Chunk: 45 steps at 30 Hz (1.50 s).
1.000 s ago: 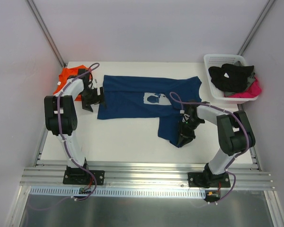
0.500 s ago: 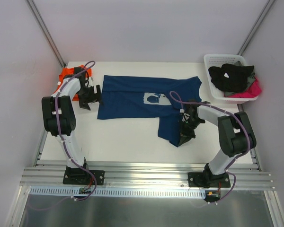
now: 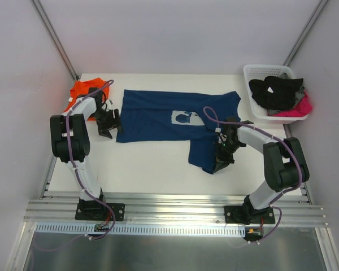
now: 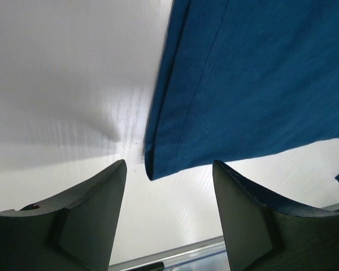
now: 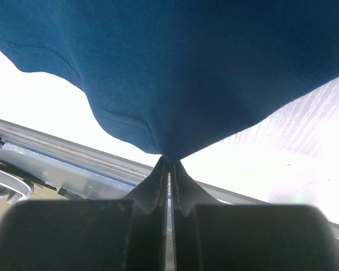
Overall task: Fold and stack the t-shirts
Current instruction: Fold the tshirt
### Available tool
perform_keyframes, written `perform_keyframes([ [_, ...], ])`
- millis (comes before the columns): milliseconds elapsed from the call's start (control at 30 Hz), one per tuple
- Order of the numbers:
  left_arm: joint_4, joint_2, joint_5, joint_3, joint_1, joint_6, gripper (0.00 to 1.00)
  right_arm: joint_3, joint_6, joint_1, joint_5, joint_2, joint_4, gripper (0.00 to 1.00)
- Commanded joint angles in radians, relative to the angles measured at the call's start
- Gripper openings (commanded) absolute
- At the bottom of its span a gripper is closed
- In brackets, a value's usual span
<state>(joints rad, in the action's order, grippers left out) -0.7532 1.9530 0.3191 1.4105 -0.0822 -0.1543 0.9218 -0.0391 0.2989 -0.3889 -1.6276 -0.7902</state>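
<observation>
On the table (image 3: 158, 164), right end effector (image 5: 168, 161) clamps navy t-shirt (image 3: 158, 116), left end effector (image 4: 168, 169) gapes, its arm (image 3: 86, 107) half-hiding orange t-shirt (image 3: 79, 90).

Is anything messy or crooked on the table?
Yes. The navy t-shirt lies flat except one part, which trails toward the near edge, pinched in the right gripper. The orange t-shirt sits folded in the far left corner.

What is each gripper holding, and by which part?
Right gripper is shut on the navy t-shirt, pinching a bunched fold by a stitched edge of its near flap. Left gripper holds nothing: open, at the shirt's corner.
</observation>
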Motion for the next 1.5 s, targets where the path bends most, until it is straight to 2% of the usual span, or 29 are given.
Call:
perform_keyframes([
  [0, -0.024, -0.012, 0.054, -0.036, -0.001, -0.033, 0.63, 0.026, 0.015, 0.005, 0.012, 0.032, -0.017, 0.01],
  [200, -0.028, -0.029, 0.08, -0.088, -0.001, -0.057, 0.58, 0.035, 0.015, 0.003, 0.013, 0.025, -0.009, 0.01],
  [333, -0.026, -0.014, 0.084, -0.067, 0.001, -0.064, 0.49, 0.048, 0.016, 0.005, 0.013, 0.02, -0.007, 0.01],
  [400, -0.026, 0.001, 0.081, -0.051, 0.001, -0.064, 0.48, 0.051, 0.018, 0.003, 0.018, 0.018, -0.007, 0.01],
  [567, -0.028, 0.021, 0.074, -0.012, -0.001, -0.065, 0.36, 0.058, 0.021, 0.002, 0.024, 0.02, -0.004, 0.01],
  [633, -0.026, 0.023, 0.072, -0.01, -0.001, -0.065, 0.23, 0.058, 0.022, 0.002, 0.027, 0.021, -0.004, 0.01],
  [667, -0.028, 0.02, 0.068, -0.01, 0.001, -0.067, 0.06, 0.057, 0.024, 0.0, 0.033, 0.025, -0.004, 0.01],
  [700, -0.028, 0.02, 0.067, -0.011, 0.001, -0.067, 0.01, 0.057, 0.025, 0.0, 0.036, 0.028, -0.006, 0.01],
  [1200, -0.026, -0.054, 0.044, -0.028, -0.007, -0.053, 0.0, 0.187, 0.065, -0.081, 0.094, 0.046, -0.014, 0.01],
  [1467, -0.028, -0.054, 0.046, 0.047, -0.007, -0.021, 0.0, 0.284, 0.077, -0.133, 0.096, 0.07, 0.002, 0.01],
])
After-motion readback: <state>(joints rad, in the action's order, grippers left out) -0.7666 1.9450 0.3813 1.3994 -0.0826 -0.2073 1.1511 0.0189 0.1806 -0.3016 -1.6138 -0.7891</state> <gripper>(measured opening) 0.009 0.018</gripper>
